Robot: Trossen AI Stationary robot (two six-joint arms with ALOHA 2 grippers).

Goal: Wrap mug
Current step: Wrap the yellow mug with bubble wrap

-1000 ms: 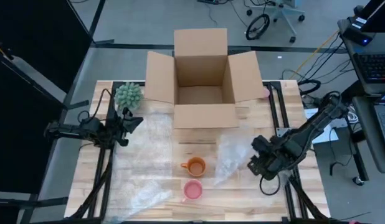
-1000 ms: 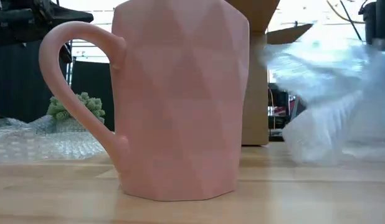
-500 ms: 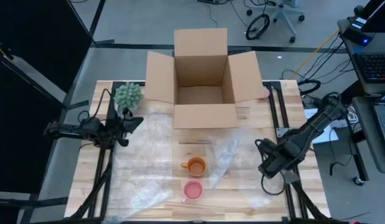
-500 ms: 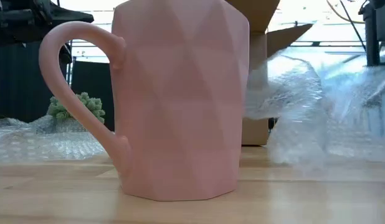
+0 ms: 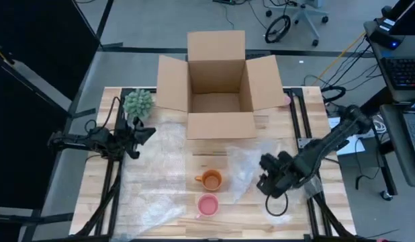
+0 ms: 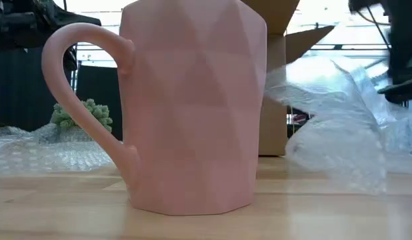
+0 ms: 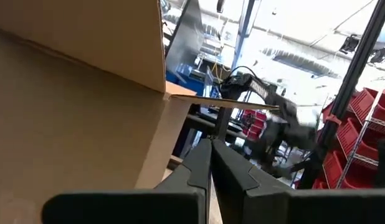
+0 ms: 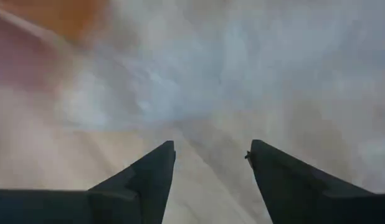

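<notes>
We take the step in hand to be fetching a wrap sheet for a mug. Our right gripper [image 5: 266, 183] hangs low at about four o'clock on the pale wooden table [image 5: 291, 218], its fingers [image 8: 142, 180] spread apart with nothing between them, right at the edge of a crumpled sheet of clear bubble wrap [image 5: 242, 169]. Two mugs stand near the six o'clock edge: a glossy orange ceramic mug [image 5: 210, 179] and, just beside it toward six, a faceted pink ceramic mug [image 5: 207, 206], both upright and unwrapped.

To do this well, we judge that the gripper should close on one free edge of the sheet, not a bunched fold, then draw it flat toward the mugs. The film is light and springy, so a thin pinch may slip. It rises in loose folds in the low view [image 6: 339, 133], and dragging it carelessly could nudge the orange mug, which sits right next to it.

Our left gripper [image 5: 142, 131] waits at about nine o'clock, its fingers [image 7: 208, 168] pressed together and holding nothing. A second, larger sheet of bubble wrap [image 5: 150, 188] lies flat toward seven o'clock. An open brown cardboard box [image 5: 217, 84] stands at twelve with its flaps spread, and a small green spiky plant [image 5: 137, 102] sits near ten. None of these blocks the right arm's reach.
</notes>
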